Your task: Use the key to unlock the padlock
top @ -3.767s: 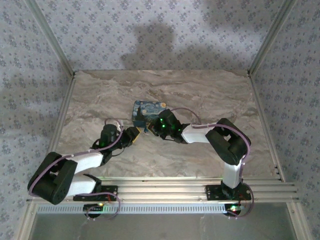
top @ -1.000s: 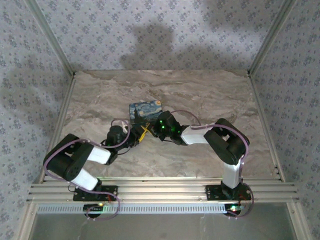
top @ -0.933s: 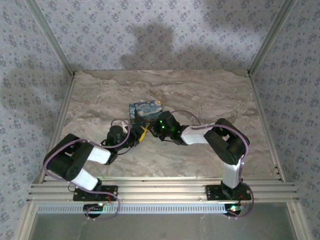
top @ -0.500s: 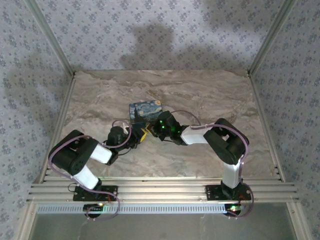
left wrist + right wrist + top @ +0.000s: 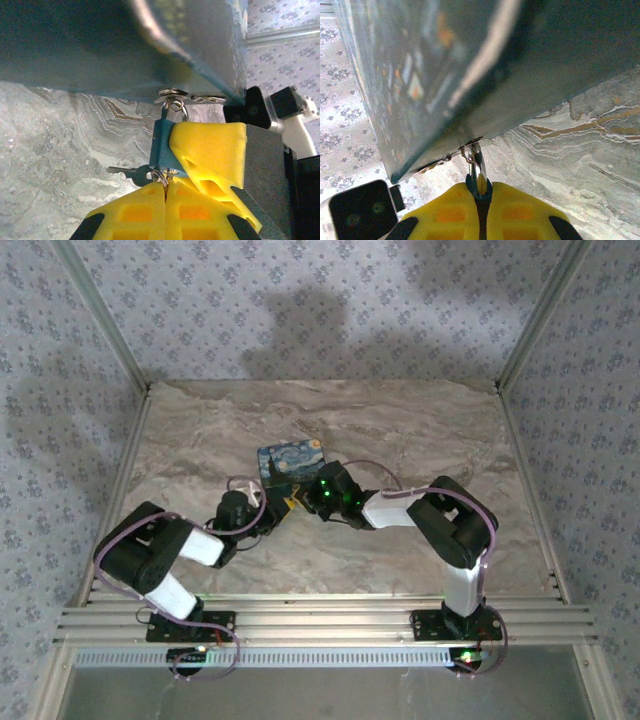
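A small blue padlock [image 5: 161, 149] hangs by its silver shackle [image 5: 477, 165] from the hasp of a blue painted box [image 5: 290, 462]. My right gripper [image 5: 480, 194] is shut on the padlock body [image 5: 479, 189], and its yellow finger [image 5: 210, 150] shows in the left wrist view. My left gripper [image 5: 166, 187] is shut just below the padlock on the key [image 5: 171, 176], which stands in the lock's underside. A key ring [image 5: 156, 175] carries a dark spare key [image 5: 127, 171] sticking out to the left. From above, both grippers meet at the box's near edge [image 5: 287, 502].
The box stands mid-table on the marbled tabletop [image 5: 400, 430]. Patterned walls with metal corner posts close in the back and sides. A metal rail [image 5: 320, 620] runs along the near edge by the arm bases.
My left gripper has closed its fingers onto the key under the padlock. The left arm's elbow has shifted a little. The right arm and the box have stayed put.
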